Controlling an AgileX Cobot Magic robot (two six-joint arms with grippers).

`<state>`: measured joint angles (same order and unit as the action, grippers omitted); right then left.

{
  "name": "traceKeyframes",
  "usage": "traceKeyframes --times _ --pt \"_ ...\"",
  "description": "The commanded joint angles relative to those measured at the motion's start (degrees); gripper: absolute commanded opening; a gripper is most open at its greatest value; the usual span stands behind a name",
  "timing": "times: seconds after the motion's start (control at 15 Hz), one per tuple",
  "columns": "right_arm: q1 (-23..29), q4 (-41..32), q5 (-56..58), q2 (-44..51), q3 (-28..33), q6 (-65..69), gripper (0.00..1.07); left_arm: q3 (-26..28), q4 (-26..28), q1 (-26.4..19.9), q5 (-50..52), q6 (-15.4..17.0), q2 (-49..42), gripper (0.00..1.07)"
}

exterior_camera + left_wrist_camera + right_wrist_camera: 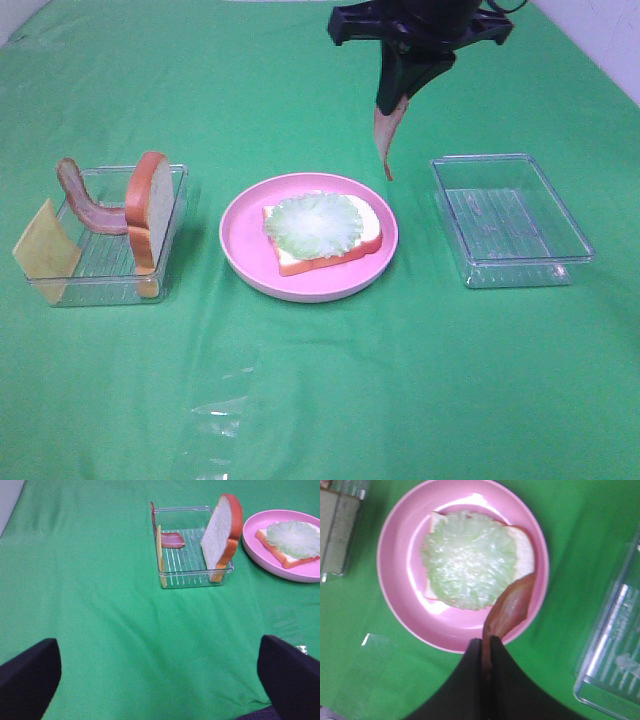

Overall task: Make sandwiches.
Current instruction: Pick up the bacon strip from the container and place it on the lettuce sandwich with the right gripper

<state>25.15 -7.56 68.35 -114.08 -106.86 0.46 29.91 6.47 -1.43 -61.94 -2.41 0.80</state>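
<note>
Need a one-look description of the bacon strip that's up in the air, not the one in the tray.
Find the pink plate in the middle of the green cloth; the right tool hangs shut above its far right rim. The bacon strip dangles from that tool by one end. The other bacon strip sits curled in the left tray; this one hangs straight down.

The right arm comes in from the far edge of the overhead view, and the black right gripper (398,98) points straight down, held high. Its jaws are pinched together on the top end of a bacon strip (384,140) (the rest dangles freely below). The left gripper (160,680) appears only in its own wrist view, its two black fingers (27,680) spread wide apart.
</note>
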Motion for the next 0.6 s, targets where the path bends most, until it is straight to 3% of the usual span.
traceKeyframes --times 0.07,0.27,0.6 --pt "5.2 -1.1 -4.4 -1.7 -0.2 -0.9 0.00 -0.3 0.1 0.3 0.3 0.2 0.0 1.00" --pt "11.1 -4.2 -10.8 -5.8 -0.2 -0.9 0.00 -0.3 0.1 0.3 0.3 0.2 0.0 1.00" --pt "11.4 -3.0 -14.9 -9.6 -0.2 -0.5 0.00 -0.3 0.1 0.3 0.3 0.2 0.0 1.00"
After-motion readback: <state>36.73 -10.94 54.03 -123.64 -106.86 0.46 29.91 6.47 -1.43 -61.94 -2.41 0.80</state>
